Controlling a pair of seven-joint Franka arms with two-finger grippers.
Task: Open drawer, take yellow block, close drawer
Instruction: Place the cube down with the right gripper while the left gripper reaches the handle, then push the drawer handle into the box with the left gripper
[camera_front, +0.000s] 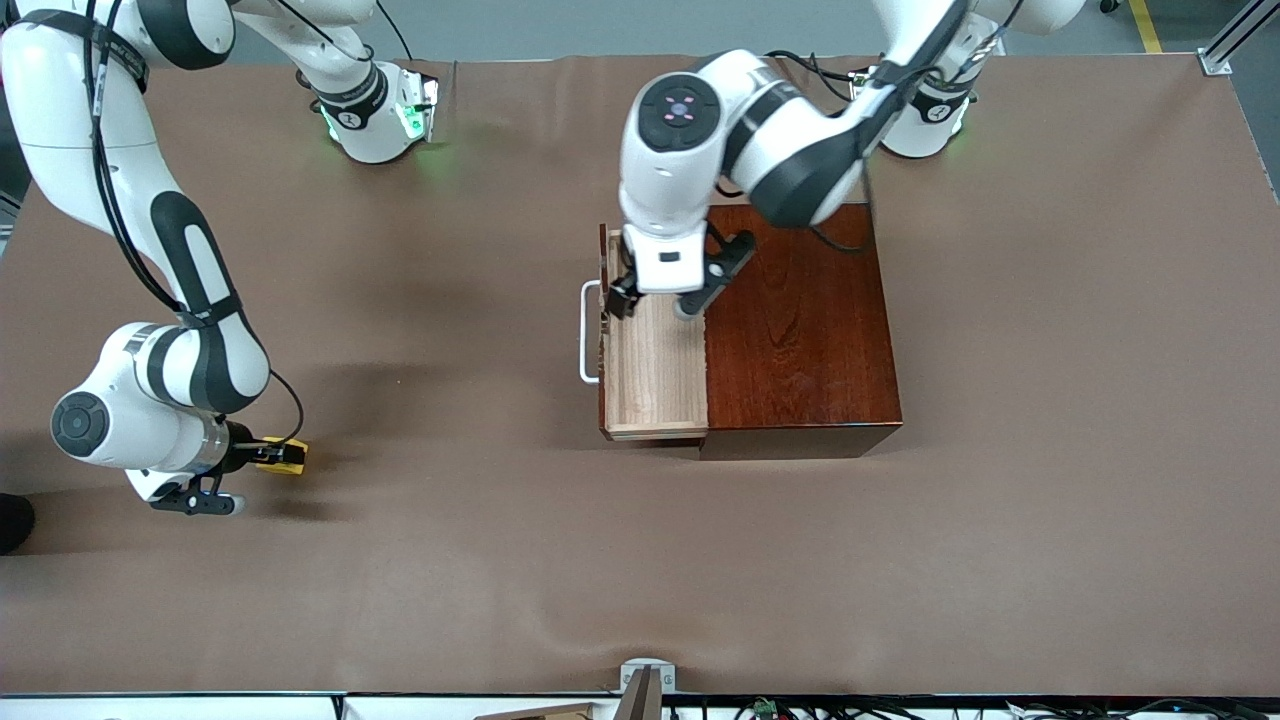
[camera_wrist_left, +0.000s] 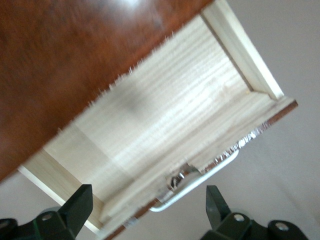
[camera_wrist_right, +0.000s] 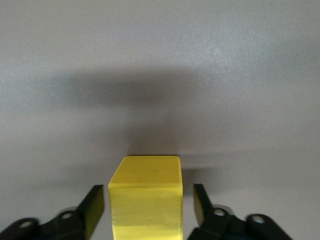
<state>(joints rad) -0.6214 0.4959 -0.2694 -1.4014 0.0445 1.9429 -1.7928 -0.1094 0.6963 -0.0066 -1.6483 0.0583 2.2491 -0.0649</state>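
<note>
Drawer (camera_front: 655, 365) open (yellow block (camera_front: 283, 456) out, between right gripper (camera_front: 262, 458) spread fingers); left gripper (camera_front: 655, 300), spread, must close it.

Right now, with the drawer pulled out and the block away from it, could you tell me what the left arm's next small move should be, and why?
Probably lower the open left gripper toward the white handle and push the drawer shut: the tray looks empty, and the yellow block sits between the open right gripper fingers at the right arm's end.

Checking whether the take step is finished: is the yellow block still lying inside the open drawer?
No. The drawer tray shows only bare pale wood, and the yellow block sits between the right gripper fingers, apart from the box.
</note>
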